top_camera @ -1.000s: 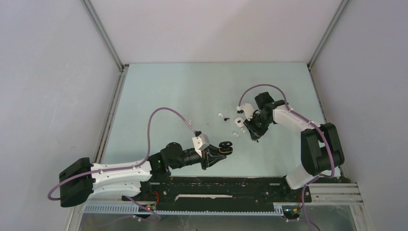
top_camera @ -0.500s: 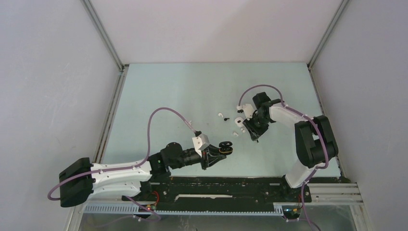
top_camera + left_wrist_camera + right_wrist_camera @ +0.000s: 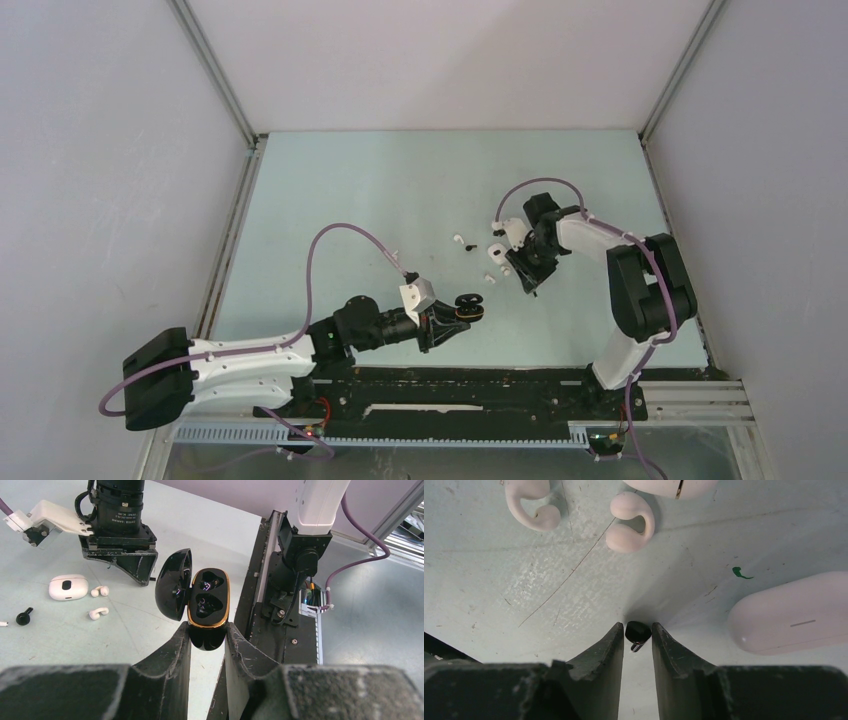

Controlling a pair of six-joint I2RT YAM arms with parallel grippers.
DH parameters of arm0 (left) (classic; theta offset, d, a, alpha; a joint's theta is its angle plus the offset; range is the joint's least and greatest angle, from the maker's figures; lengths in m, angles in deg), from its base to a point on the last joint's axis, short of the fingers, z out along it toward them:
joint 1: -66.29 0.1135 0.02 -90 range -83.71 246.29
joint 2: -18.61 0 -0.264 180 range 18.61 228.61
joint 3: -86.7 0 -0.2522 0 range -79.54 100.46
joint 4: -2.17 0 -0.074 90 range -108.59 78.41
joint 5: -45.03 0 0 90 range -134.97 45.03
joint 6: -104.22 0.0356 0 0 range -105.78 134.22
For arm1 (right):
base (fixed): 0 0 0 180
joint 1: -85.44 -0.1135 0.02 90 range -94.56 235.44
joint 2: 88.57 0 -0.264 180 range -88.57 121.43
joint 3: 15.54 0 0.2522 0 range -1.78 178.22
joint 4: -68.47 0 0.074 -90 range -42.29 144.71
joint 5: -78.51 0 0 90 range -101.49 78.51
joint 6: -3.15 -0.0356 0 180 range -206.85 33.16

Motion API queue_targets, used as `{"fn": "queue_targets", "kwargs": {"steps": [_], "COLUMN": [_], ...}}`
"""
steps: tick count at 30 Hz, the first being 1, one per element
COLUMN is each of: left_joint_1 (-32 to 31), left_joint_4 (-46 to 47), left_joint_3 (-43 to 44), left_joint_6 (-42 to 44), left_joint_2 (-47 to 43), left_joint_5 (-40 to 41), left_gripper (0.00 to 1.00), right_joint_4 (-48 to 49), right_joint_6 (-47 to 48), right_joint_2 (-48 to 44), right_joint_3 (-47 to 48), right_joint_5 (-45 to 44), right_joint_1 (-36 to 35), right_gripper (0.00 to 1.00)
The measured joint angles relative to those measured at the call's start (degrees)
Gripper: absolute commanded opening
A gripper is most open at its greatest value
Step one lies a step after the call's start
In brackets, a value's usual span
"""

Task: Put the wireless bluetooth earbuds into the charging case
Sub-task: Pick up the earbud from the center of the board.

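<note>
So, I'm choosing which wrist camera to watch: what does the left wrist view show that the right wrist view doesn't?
Left wrist only: the left claw clamped on the open black case, pockets apparently empty, plus a loose black bud. Right wrist only: a tiny black bud between the right claw's still-open fingers, and a second white case. Both: two white buds beside a white case.

Robot lab cell: bare white walls (image 3: 100, 150) w/ alu frame (image 3: 215, 75), pale tabletop (image 3: 400, 190), black mounting rail (image 3: 480, 385).
</note>
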Motion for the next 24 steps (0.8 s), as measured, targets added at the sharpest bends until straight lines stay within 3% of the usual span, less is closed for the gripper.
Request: {"fn": "queue_targets", "kwargs": {"steps": [7, 15, 16, 24], "left_joint_1": [-0.02, 0.0, 0.0, -0.02], "left_joint_4": [0.02, 1.03, 1.2, 3.15], "left_joint_3": [0.0, 0.0, 0.0, 0.0], "left_joint_6": [-0.02, -0.09, -0.11, -0.52], "left_joint_2": [0.04, 2.14, 2.47, 4.81], "left_joint_5": [0.04, 0.0, -0.04, 1.53], "left_gripper": [0.0, 0.0, 0.0, 0.0], "right_joint_4": [0.02, -0.33, -0.76, -1.81], "right_joint_6": [-0.46, -1.03, -1.03, -1.05], "right_joint_2": [0.31, -1.99, -3.76, -25.86], "right_joint_3": [0.24, -0.04, -0.09, 0.98], "right_joint_5": [-0.44, -1.09, -1.11, 4.72], "right_joint_1": [-0.17, -0.22, -0.22, 1.6], "right_gripper": [0.14, 0.05, 0.0, 0.0]}}
